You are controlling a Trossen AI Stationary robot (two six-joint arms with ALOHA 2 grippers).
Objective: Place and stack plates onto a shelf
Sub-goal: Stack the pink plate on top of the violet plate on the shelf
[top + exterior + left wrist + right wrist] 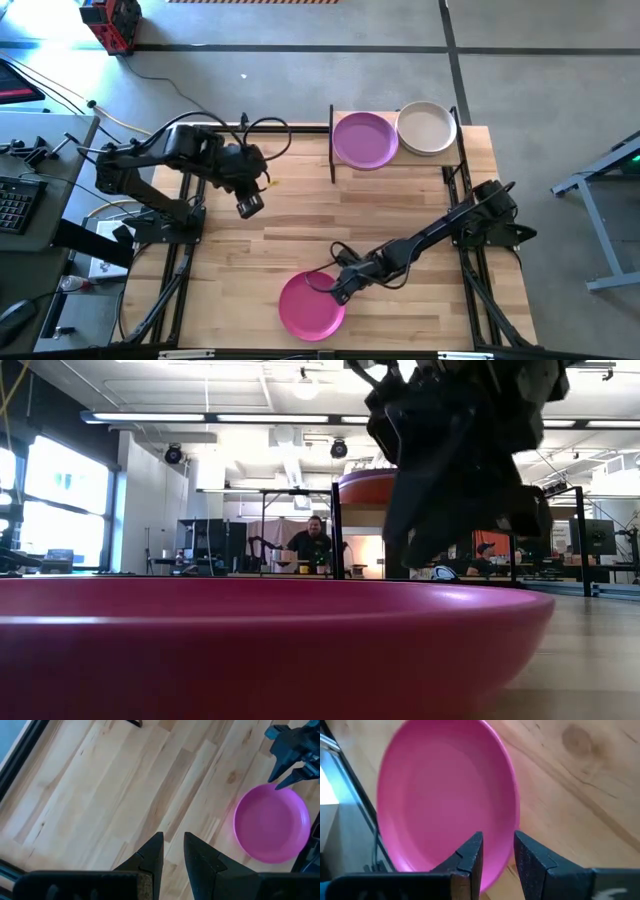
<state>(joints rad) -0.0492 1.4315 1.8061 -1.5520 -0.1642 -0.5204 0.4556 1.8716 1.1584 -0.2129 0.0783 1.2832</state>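
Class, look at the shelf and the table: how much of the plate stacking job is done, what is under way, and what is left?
Done: a purple plate and a cream plate sit side by side on the shelf. Under way: the right gripper is at the rim of the magenta plate on the table, jaws slightly apart over the rim, not visibly clamped. The left gripper waits over bare table. Left: lifting the magenta plate onto the shelf.

wooden table (400,215) bears magenta plate (310,308) and shelf (440,160).
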